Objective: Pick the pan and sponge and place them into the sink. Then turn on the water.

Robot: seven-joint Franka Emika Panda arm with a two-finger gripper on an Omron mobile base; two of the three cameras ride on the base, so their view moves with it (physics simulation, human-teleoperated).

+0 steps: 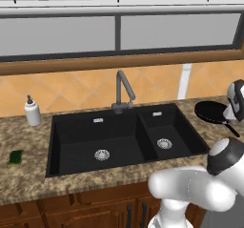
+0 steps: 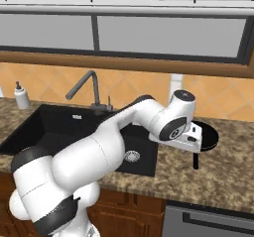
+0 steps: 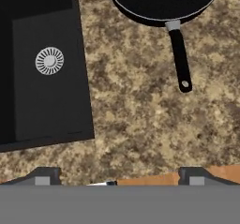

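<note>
Hovering wide open above the counter [image 3: 140, 124], the pincer [image 3: 119, 177] has the pan [image 3: 164, 0] just ahead.

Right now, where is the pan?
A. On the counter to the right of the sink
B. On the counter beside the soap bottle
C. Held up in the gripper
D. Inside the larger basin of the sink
A: the pan lies flat on the granite counter to the right of the sink, its handle free, and the open gripper hangs above the counter short of it.

White arm [image 2: 99, 151] over black sink [image 2: 49, 127], pan [image 2: 211, 137] on counter [image 2: 218, 176]
</note>
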